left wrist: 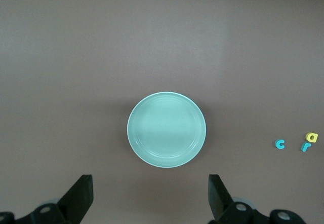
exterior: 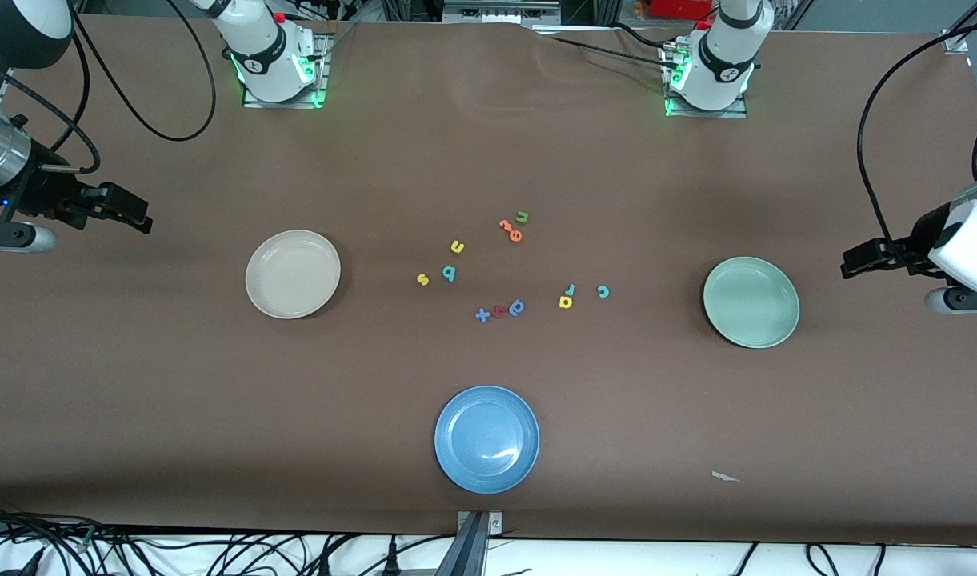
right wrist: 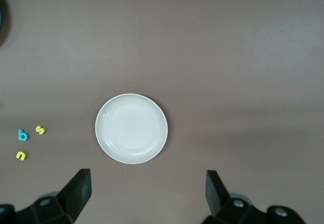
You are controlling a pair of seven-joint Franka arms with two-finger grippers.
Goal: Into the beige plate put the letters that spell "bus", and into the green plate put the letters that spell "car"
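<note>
Brown surface (exterior: pixel 488 160) carries everything; nothing sorted yet, both plates w/o letters.

Plates first. Beige plate (exterior: pixel 293 274) sits toward the right arm's end, green plate (exterior: pixel 750 302) toward the left arm's end, blue plate (exterior: pixel 486 438) nearest the front camera, between them. Look like rigid, shallow dishes w/ raised rims; they prob. need no moving, just drop targets.

Arms: both wait at the surface's ends. Right end effector (right wrist: pixel 147 191) hangs near the beige plate, fingers spread wide, holding nothing. Left end effector (left wrist: pixel 151 193) hangs near the green plate, also wide, also nothing in it.

Letters, all tiny, in a loose cluster mid-surface betw. the two task plates. "bus": teal b (exterior: pixel 450 274), yellow s (exterior: pixel 422 279) just beside it, yellow u (exterior: pixel 457 247) a bit farther from the front camera. "car": teal c (exterior: pixel 602 292), teal r (exterior: pixel 570 289), yellow a (exterior: pixel 565 302), the r and a about touching. Distractors: green u (exterior: pixel 522 217), orange letters (exterior: pixel 510 231), blue round-bodied letter (exterior: pixel 516 307).

Handling, as a guess: foam, so v. light, soft, squashy, low-lying and flat. Should grip w/o slipping but may cling to a pad on release. Pinch across the outer edges from straight above, fingertips nearly on the surface. r/a pair needs care: closing on one could drag the other.
</note>
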